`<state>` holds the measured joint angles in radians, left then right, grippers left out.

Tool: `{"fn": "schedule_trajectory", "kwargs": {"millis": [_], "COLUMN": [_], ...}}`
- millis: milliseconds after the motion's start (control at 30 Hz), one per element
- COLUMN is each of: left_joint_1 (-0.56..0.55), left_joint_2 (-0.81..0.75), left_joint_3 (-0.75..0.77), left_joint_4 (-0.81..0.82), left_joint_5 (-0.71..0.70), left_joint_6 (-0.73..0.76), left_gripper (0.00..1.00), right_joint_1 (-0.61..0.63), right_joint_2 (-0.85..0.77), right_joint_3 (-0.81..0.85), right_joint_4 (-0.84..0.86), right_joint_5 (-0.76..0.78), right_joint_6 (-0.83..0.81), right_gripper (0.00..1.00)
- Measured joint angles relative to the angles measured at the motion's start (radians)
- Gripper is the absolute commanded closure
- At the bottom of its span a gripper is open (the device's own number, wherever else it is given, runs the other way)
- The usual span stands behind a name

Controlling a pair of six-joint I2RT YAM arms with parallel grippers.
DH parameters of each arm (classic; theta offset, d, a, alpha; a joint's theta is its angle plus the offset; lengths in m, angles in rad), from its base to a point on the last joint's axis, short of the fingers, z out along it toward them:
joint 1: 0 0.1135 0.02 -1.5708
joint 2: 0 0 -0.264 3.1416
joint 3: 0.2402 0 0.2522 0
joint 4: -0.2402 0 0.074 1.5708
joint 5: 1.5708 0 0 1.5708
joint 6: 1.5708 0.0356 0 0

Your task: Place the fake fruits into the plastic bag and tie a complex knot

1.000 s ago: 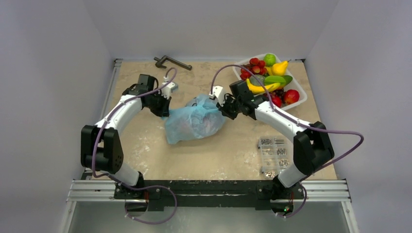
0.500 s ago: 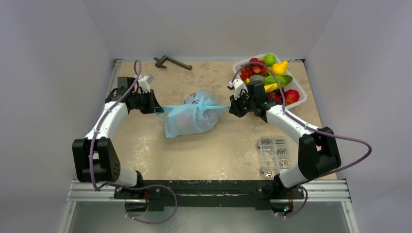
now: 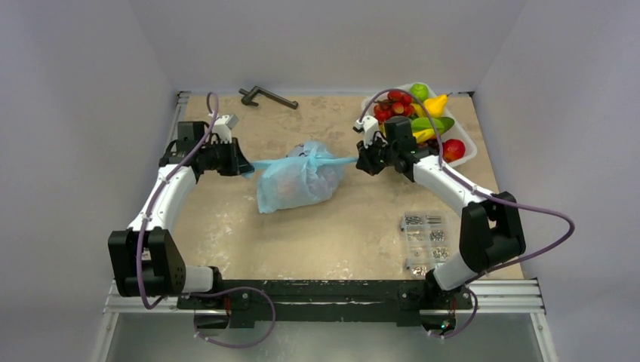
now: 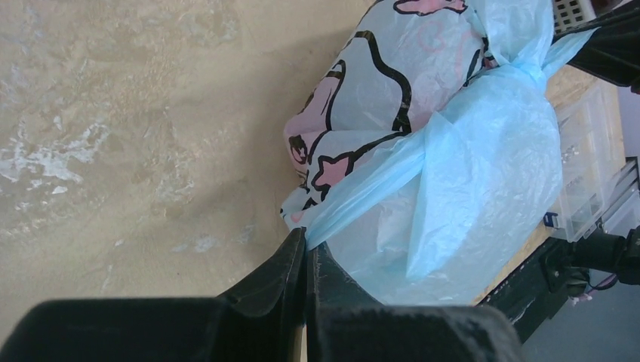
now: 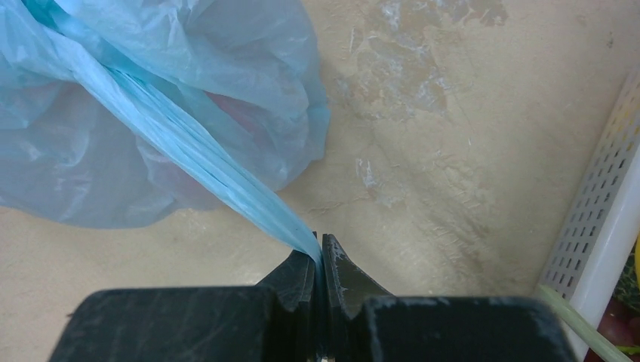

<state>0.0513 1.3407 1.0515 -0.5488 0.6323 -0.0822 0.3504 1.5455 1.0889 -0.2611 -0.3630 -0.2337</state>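
Observation:
The light-blue plastic bag (image 3: 296,181) lies bulging mid-table, its two handles stretched taut left and right from a knot (image 3: 315,160) on top. My left gripper (image 3: 246,167) is shut on the left handle (image 4: 362,192). My right gripper (image 3: 358,160) is shut on the right handle (image 5: 189,143). The bag's white patch with pink and dark print (image 4: 362,90) faces the left wrist view. Reddish shapes show faintly through the film (image 5: 241,113). More fake fruits (image 3: 419,121), among them a banana, red, green and yellow pieces, fill the white tray (image 3: 468,147) at the back right.
A clear box of metal screws (image 3: 426,243) sits near the front right, beside the right arm's base. A dark metal handle-shaped tool (image 3: 266,96) lies at the back left. The tray's perforated wall (image 5: 596,204) stands close to my right gripper.
Both grippers have pulled apart, left going left and right going right, drawing the handles from slack to taut. In the last half second the knot has tightened slightly; the bag has barely shifted.

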Motion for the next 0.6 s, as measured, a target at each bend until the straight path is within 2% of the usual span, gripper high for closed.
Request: {"fn": "schedule_trajectory", "kwargs": {"millis": [300,600], "left_joint_1": [-0.009,0.014], "left_joint_2": [0.093,0.126], "left_joint_3": [-0.043,-0.117], "left_joint_4": [0.007,-0.011], "left_joint_5": [-0.011,0.027], "left_joint_6": [-0.003,-0.041], "left_gripper": [1.0,1.0], "right_joint_1": [0.0,-0.005], "right_joint_2": [0.109,0.094], "right_joint_3": [-0.002,-0.091], "right_joint_4": [-0.003,0.016], "right_joint_5": [0.005,-0.016], "right_joint_6": [-0.033,-0.081], "right_gripper": [1.0,1.0]}}
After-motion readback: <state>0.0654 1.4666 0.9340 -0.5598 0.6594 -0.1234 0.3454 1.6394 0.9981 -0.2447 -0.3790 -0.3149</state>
